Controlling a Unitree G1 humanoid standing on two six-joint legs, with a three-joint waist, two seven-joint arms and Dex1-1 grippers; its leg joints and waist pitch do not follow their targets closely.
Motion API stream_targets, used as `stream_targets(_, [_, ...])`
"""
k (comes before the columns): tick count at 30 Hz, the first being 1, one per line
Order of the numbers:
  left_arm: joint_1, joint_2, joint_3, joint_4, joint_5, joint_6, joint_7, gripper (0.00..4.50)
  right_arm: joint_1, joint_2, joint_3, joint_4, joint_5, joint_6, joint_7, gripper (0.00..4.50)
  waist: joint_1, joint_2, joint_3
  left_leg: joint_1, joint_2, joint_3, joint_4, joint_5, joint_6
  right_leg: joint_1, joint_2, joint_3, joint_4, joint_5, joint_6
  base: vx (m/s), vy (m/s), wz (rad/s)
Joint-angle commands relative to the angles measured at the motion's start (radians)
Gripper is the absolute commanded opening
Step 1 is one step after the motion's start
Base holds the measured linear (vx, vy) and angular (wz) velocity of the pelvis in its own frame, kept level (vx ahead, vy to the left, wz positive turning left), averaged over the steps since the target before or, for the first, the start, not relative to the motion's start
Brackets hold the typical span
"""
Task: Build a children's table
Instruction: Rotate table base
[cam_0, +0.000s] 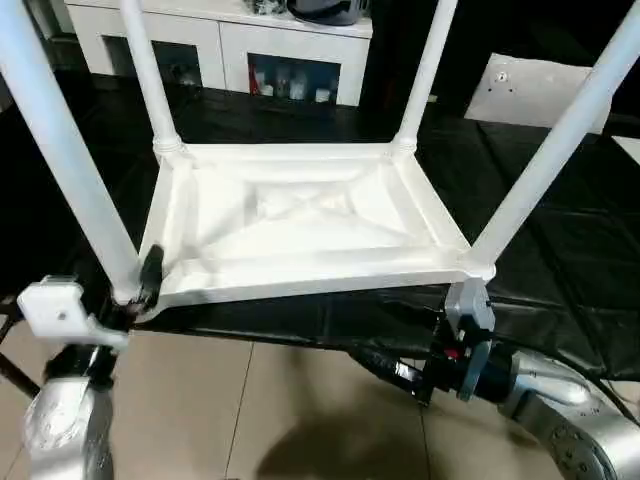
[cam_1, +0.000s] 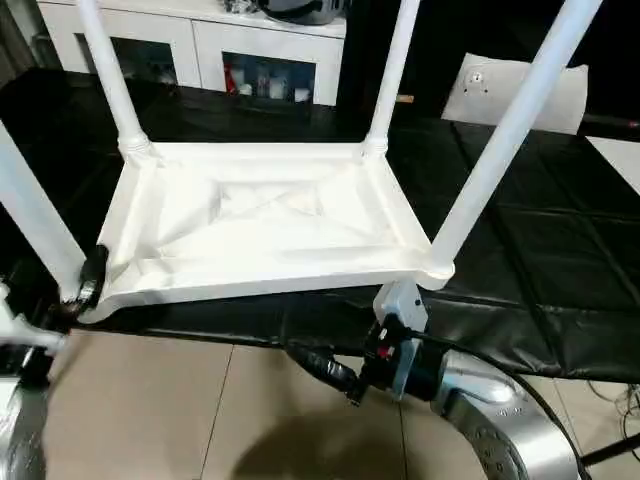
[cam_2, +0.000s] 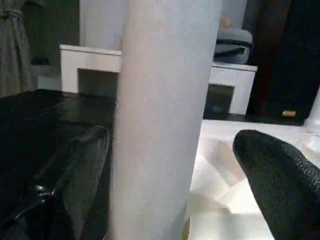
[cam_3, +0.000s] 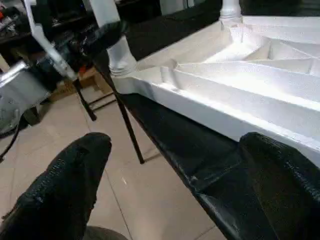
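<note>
The children's table (cam_0: 300, 220) lies upside down on the black-covered work surface, its ribbed underside facing up. All four white legs stand in the corner sockets: near left (cam_0: 60, 150), far left (cam_0: 150, 80), far right (cam_0: 425, 70) and near right (cam_0: 560, 140). My left gripper (cam_2: 170, 150) is at the base of the near left leg, open. Its two black fingers (cam_2: 85, 165) stand on either side of the leg with gaps showing. My right gripper (cam_3: 175, 170) hangs open below the table's front edge near the right corner, with nothing between its fingers (cam_3: 285, 185).
A white cabinet with glass doors (cam_0: 250, 50) stands behind the work surface. A flat white panel (cam_0: 540, 90) lies at the back right. Black covering (cam_0: 560, 260) stretches to the right of the table. Tiled floor (cam_0: 250, 410) lies below the front edge.
</note>
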Motion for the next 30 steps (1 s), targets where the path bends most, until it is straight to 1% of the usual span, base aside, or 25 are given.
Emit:
stream_targets(1, [-0.011,0.009,-0.017,0.013,-0.004,0.013,-0.021,4.46,-0.012,-0.010,-0.003,0.010,-0.021,-0.003,-0.015,4.50,0.003,0.016,-0.037,-0.011,0.071,-0.019,-0.088,-0.060,0.037,0.043,-0.117,0.062,-0.065,-0.038,-0.177,0.000,0.000,0.00])
stream_targets(4, [-0.058,0.023,-0.046,0.034,-0.047,0.064,-0.085,4.46,-0.044,-0.002,0.008,0.081,-0.114,0.016,-0.119,4.50,0.000,0.017,-0.037,-0.008,0.067,-0.017,-0.088,-0.062,0.020,0.039,-0.114,0.061,-0.066,-0.066,-0.185,0.000,0.000,0.00])
stream_targets(5, [-0.059,0.023,-0.048,0.035,-0.050,0.068,-0.089,4.46,-0.047,-0.001,0.009,0.086,-0.120,0.016,-0.125,4.50,0.000,0.017,-0.037,-0.008,0.067,-0.016,-0.088,-0.067,0.014,0.039,-0.114,0.061,-0.067,-0.077,-0.185,0.000,0.000,0.00])
stream_targets(6, [-0.072,0.029,-0.066,0.031,-0.086,0.115,-0.127,4.46,-0.066,0.010,0.006,0.129,-0.158,0.016,-0.178,4.50,0.001,0.013,-0.036,-0.007,0.067,-0.013,-0.088,-0.079,0.010,0.037,-0.114,0.063,-0.070,-0.097,-0.185,0.000,0.000,0.00])
stream_targets(7, [-0.083,0.037,-0.082,0.020,-0.112,0.157,-0.162,4.46,-0.087,0.022,0.007,0.164,-0.191,0.013,-0.225,4.50,0.005,0.014,-0.036,-0.001,0.066,-0.010,-0.087,-0.088,0.004,0.031,-0.113,0.063,-0.071,-0.114,-0.189,0.000,0.000,0.00])
stream_targets(8, [-0.092,0.043,-0.093,0.016,-0.128,0.184,-0.186,4.46,-0.101,0.031,0.007,0.187,-0.214,0.012,-0.257,4.50,0.006,0.016,-0.035,0.000,0.066,-0.010,-0.089,-0.092,-0.001,0.029,-0.114,0.064,-0.070,-0.125,-0.190,0.000,0.000,0.00])
stream_targets(9, [-0.099,0.055,-0.110,0.003,-0.161,0.232,-0.229,4.46,-0.119,0.042,0.012,0.214,-0.240,0.012,-0.293,4.50,0.011,0.013,-0.034,0.002,0.065,-0.006,-0.090,-0.098,-0.012,0.026,-0.112,0.063,-0.072,-0.151,-0.186,0.000,0.000,0.00])
stream_targets(10, [-0.100,0.056,-0.112,0.002,-0.164,0.236,-0.233,4.46,-0.121,0.043,0.012,0.216,-0.242,0.012,-0.296,4.50,0.018,0.016,-0.035,0.006,0.066,-0.003,-0.090,-0.101,-0.017,0.023,-0.110,0.064,-0.070,-0.147,-0.185,0.000,0.000,0.00])
stream_targets(11, [-0.105,0.070,-0.133,-0.014,-0.196,0.287,-0.279,4.46,-0.140,0.056,0.017,0.245,-0.270,0.017,-0.335,4.50,0.022,0.016,-0.035,0.009,0.067,-0.001,-0.089,-0.097,-0.019,0.021,-0.110,0.065,-0.070,-0.131,-0.183,0.000,0.000,0.00])
stream_targets(12, [-0.106,0.087,-0.160,-0.036,-0.231,0.343,-0.332,4.46,-0.163,0.069,0.021,0.282,-0.299,0.015,-0.375,4.50,0.024,0.006,-0.036,0.006,0.068,0.004,-0.091,-0.082,-0.019,0.023,-0.110,0.064,-0.063,-0.112,-0.186,0.000,0.000,0.00])
stream_targets(13, [-0.107,0.091,-0.165,-0.040,-0.238,0.355,-0.344,4.46,-0.167,0.072,0.022,0.291,-0.306,0.014,-0.383,4.50,0.028,0.010,-0.036,0.005,0.068,0.008,-0.093,-0.077,-0.024,0.021,-0.110,0.062,-0.061,-0.116,-0.184,0.000,0.000,0.00])
stream_targets(14, [-0.109,0.098,-0.178,-0.048,-0.246,0.371,-0.365,4.46,-0.178,0.078,0.021,0.310,-0.314,0.017,-0.401,4.50,0.029,0.011,-0.036,0.005,0.068,0.010,-0.093,-0.080,-0.027,0.022,-0.110,0.062,-0.060,-0.116,-0.182,0.000,0.000,0.00])
stream_targets(15, [-0.112,0.110,-0.194,-0.056,-0.255,0.392,-0.395,4.46,-0.192,0.087,0.020,0.336,-0.323,0.018,-0.419,4.50,0.031,0.005,-0.033,0.004,0.070,0.011,-0.096,-0.093,-0.029,0.021,-0.110,0.062,-0.063,-0.135,-0.173,0.000,0.000,0.00])
stream_targets(16, [-0.113,0.116,-0.203,-0.060,-0.261,0.405,-0.412,4.46,-0.201,0.090,0.022,0.351,-0.330,0.020,-0.428,4.50,0.030,0.006,-0.034,0.001,0.069,0.012,-0.098,-0.107,-0.033,0.024,-0.111,0.062,-0.063,-0.160,-0.164,0.000,0.000,0.00])
stream_targets(18, [-0.126,0.135,-0.230,-0.064,-0.266,0.438,-0.458,4.46,-0.234,0.098,0.031,0.407,-0.357,0.019,-0.452,4.50,0.030,-0.002,-0.033,0.001,0.069,0.014,-0.098,-0.106,-0.033,0.023,-0.113,0.063,-0.065,-0.178,-0.153,0.000,0.000,0.00])
stream_targets(19, [-0.136,0.139,-0.241,-0.061,-0.263,0.445,-0.471,4.46,-0.250,0.101,0.037,0.434,-0.369,0.015,-0.458,4.50,0.028,-0.003,-0.033,0.000,0.066,0.015,-0.098,-0.107,-0.035,0.023,-0.112,0.062,-0.067,-0.196,-0.146,0.000,0.000,0.00])
stream_targets(20, [-0.142,0.142,-0.246,-0.059,-0.263,0.451,-0.478,4.46,-0.260,0.104,0.039,0.451,-0.377,0.012,-0.462,4.50,0.028,-0.001,-0.035,0.002,0.067,0.015,-0.097,-0.103,-0.036,0.022,-0.113,0.063,-0.066,-0.191,-0.146,0.000,0.000,0.00])
stream_targets(21, [-0.154,0.146,-0.260,-0.059,-0.260,0.462,-0.490,4.46,-0.277,0.110,0.042,0.478,-0.387,0.007,-0.468,4.50,0.026,-0.006,-0.036,-0.001,0.068,0.016,-0.094,-0.075,-0.034,0.025,-0.113,0.063,-0.062,-0.149,-0.150,0.000,0.000,0.00])
stream_targets(23, [-0.167,0.153,-0.280,-0.063,-0.260,0.484,-0.510,4.46,-0.300,0.118,0.044,0.516,-0.400,0.001,-0.481,4.50,0.023,-0.005,-0.038,-0.003,0.066,0.016,-0.093,-0.049,-0.032,0.028,-0.113,0.063,-0.058,-0.116,-0.155,0.000,0.000,0.00])
stream_targets(24, [-0.184,0.168,-0.319,-0.073,-0.245,0.512,-0.535,4.46,-0.335,0.127,0.049,0.578,-0.420,-0.015,-0.495,4.50,0.021,-0.006,-0.041,-0.006,0.065,0.017,-0.089,-0.015,-0.026,0.032,-0.112,0.064,-0.051,-0.057,-0.162,0.000,0.000,0.00])
stream_targets(25, [-0.186,0.170,-0.323,-0.074,-0.243,0.514,-0.538,4.46,-0.338,0.128,0.050,0.585,-0.422,-0.018,-0.497,4.50,0.016,-0.005,-0.042,-0.010,0.062,0.017,-0.090,-0.001,-0.024,0.032,-0.110,0.062,-0.048,-0.043,-0.169,0.000,0.000,0.00])
stream_targets(26, [-0.198,0.176,-0.345,-0.082,-0.235,0.528,-0.550,4.46,-0.358,0.134,0.052,0.622,-0.430,-0.035,-0.502,4.50,0.017,-0.004,-0.043,-0.005,0.063,0.018,-0.089,0.003,-0.023,0.031,-0.110,0.061,-0.049,-0.039,-0.169,0.000,0.000,0.00])
stream_targets(27, [-0.203,0.177,-0.354,-0.088,-0.237,0.535,-0.556,4.46,-0.365,0.138,0.052,0.637,-0.431,-0.049,-0.501,4.50,0.016,-0.004,-0.044,-0.002,0.063,0.022,-0.085,0.011,-0.020,0.029,-0.111,0.063,-0.046,-0.014,-0.184,0.000,0.000,0.00])
stream_targets(28, [-0.207,0.178,-0.359,-0.094,-0.241,0.545,-0.563,4.46,-0.372,0.142,0.052,0.651,-0.432,-0.061,-0.501,4.50,0.017,-0.005,-0.044,-0.006,0.063,0.023,-0.085,0.022,-0.015,0.032,-0.109,0.063,-0.042,0.022,-0.192,0.000,0.000,0.00])
stream_targets(30, [-0.211,0.190,-0.394,-0.148,-0.272,0.603,-0.599,4.46,-0.402,0.159,0.053,0.709,-0.437,-0.108,-0.503,4.50,0.014,-0.003,-0.044,-0.008,0.065,0.023,-0.087,0.006,-0.014,0.033,-0.110,0.062,-0.041,0.023,-0.199,0.000,0.000,0.00])
